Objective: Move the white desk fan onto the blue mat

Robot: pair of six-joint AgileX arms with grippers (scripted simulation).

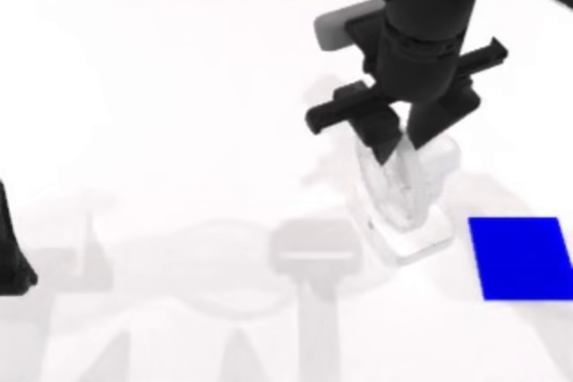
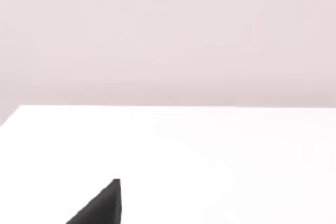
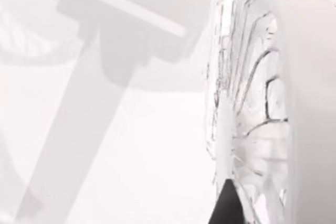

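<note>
Right gripper (image 1: 403, 151) pinches white desk fan (image 1: 405, 194) from above, just left of blue mat (image 1: 522, 257); left arm parked at left edge.

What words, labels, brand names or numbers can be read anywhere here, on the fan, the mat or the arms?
None: no writing, number or logo can be read in any view.
White plastic desk fan with round wire-grille head: plain, no label.
Flat saturated blue rectangular mat: plain, no print.
Black right gripper at the fan's head: no marking shows.
Black left gripper, parked at the table's left edge: no marking shows.
</note>
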